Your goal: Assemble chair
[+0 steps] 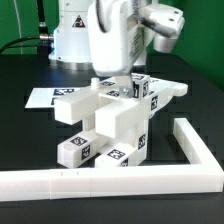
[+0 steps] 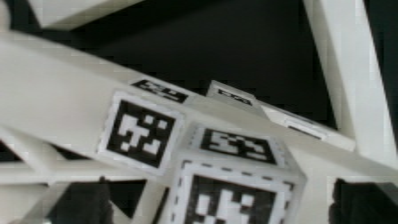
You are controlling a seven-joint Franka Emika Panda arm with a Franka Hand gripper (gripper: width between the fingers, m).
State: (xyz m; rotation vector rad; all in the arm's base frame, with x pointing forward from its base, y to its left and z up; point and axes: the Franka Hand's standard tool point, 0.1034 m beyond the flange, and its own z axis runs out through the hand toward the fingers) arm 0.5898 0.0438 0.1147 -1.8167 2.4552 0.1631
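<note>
The step in hand looks like seating a part on the half-built chair (image 1: pixel 112 118), so the arm should press straight down and keep the structure braced against the L-shaped border rail (image 1: pixel 150 178). The gripper (image 1: pixel 112 72) sits directly over the chair's top, seemingly touching it. Its fingers are open. The wrist view shows tagged blocks (image 2: pixel 210 150) right below.

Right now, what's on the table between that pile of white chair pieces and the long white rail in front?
Nothing: in the exterior view, only a narrow strip of bare black table separates the chair parts from the border rail.
</note>
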